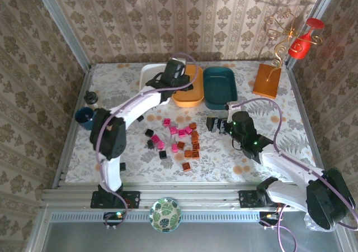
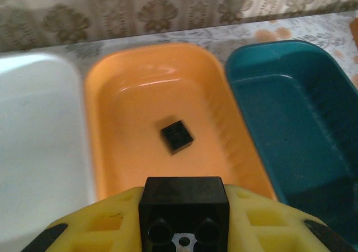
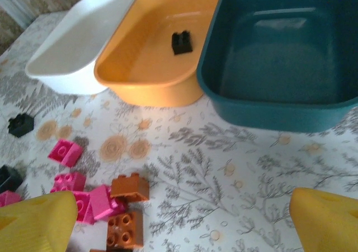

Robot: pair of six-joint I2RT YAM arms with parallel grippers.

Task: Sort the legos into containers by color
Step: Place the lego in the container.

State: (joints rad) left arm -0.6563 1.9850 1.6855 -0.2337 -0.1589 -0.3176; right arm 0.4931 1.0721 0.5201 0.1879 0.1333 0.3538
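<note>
- Left claw point(image 2: 183, 235) pinched a black lego point(image 2: 183, 199) above the orange tray point(image 2: 128, 123), fingers point(image 2: 98, 229) cropped at the frame edge.
- Right claw point(image 3: 182, 227) stood spread, fingertips point(image 3: 33, 221) cropped.

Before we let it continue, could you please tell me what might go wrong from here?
1. The left gripper holds a black lego over the orange tray; released from there, it might bounce into the neighbouring white tray or teal tray.
2. The open right gripper hovers beside touching pink legos and brown legos; closing on them could catch two colours together.
</note>
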